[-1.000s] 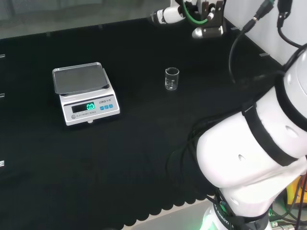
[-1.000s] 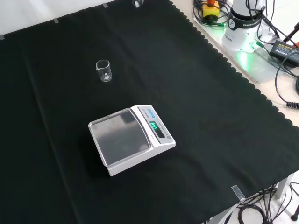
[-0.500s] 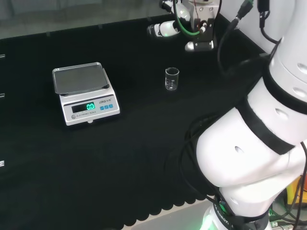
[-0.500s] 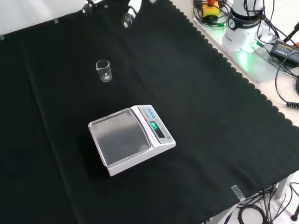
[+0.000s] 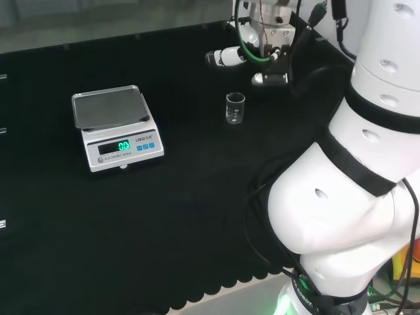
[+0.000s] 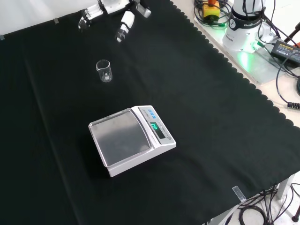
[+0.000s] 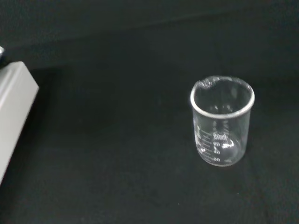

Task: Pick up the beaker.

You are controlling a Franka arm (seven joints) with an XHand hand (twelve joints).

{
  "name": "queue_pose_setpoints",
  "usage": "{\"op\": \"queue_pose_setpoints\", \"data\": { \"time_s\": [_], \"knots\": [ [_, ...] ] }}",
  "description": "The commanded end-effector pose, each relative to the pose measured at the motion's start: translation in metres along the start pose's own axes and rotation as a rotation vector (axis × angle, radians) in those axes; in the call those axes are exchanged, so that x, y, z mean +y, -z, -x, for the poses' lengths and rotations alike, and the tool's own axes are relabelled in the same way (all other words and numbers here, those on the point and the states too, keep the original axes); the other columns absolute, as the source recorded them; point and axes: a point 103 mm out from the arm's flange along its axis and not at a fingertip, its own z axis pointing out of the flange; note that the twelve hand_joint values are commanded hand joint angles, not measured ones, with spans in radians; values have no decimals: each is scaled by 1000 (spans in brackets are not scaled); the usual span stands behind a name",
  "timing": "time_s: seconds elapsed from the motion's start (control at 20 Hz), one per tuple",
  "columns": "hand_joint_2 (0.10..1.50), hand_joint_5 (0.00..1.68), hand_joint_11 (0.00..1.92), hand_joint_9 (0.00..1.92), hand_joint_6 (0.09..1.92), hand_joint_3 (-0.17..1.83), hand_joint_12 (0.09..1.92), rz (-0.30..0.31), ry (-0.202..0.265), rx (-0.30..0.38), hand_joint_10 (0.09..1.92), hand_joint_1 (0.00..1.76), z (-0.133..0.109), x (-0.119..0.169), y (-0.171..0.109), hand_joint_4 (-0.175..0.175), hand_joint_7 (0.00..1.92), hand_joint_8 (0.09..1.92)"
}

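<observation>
A small clear glass beaker (image 5: 235, 108) stands upright and empty on the black cloth (image 5: 197, 197), to the right of the scale in the head view. It also appears as the beaker (image 6: 105, 71) in the front view and close up as the beaker (image 7: 222, 121) in the wrist view, spout and printed scale visible. The hand (image 5: 226, 57) hovers above and beyond the beaker in the head view, fingers straight and spread, holding nothing. In the front view the hand (image 6: 125, 24) comes in at the top, a gap of cloth between it and the beaker.
A white digital scale (image 5: 115, 128) with a steel pan and lit display sits left of the beaker in the head view; the scale (image 6: 131, 138) lies nearer the camera in the front view. Its corner (image 7: 11, 112) shows in the wrist view. Cables and the arm's base (image 6: 243, 28) stand off the cloth.
The hand has come down and closer to the beaker, showing more in the front view's top. Beaker and scale have not moved.
</observation>
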Motion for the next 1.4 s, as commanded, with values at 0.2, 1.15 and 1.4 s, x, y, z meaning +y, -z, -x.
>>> {"op": "queue_pose_setpoints", "data": {
  "time_s": [0.2,1.15,1.4],
  "knots": [
    [909,47,0,0,87,-37,1403,-52,-46,38,590,285,22,27,-41,-16,0,454],
    [906,79,0,0,87,-37,1406,-189,-80,92,593,291,37,50,-116,-26,0,452],
    [903,94,0,0,87,-36,1439,-208,-93,107,628,294,42,46,-123,-31,0,480]
  ]
}}
